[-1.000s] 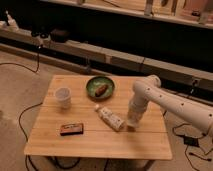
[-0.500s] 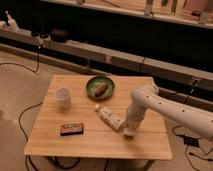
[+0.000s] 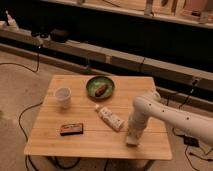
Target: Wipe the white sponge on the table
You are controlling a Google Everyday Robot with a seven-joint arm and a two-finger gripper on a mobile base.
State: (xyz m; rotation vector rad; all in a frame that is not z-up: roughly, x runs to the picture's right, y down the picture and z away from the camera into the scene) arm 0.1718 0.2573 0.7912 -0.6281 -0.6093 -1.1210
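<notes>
Whitish and small, the sponge [image 3: 131, 142] lies on the wooden table [image 3: 75, 150] close to the near edge and right of centre, with open planks on either side. The gripper [image 3: 133, 135] stands upright on top of it; it clasps the sponge. A white tube [image 3: 110, 118] lies just to the left.

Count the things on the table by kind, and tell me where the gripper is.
Cup: 1
Green bowl: 1
Brown food in the bowl: 1
White tube: 1
Dark packet: 1
White sponge: 1, under the gripper, down by the table top's near edge
Total: 6
</notes>
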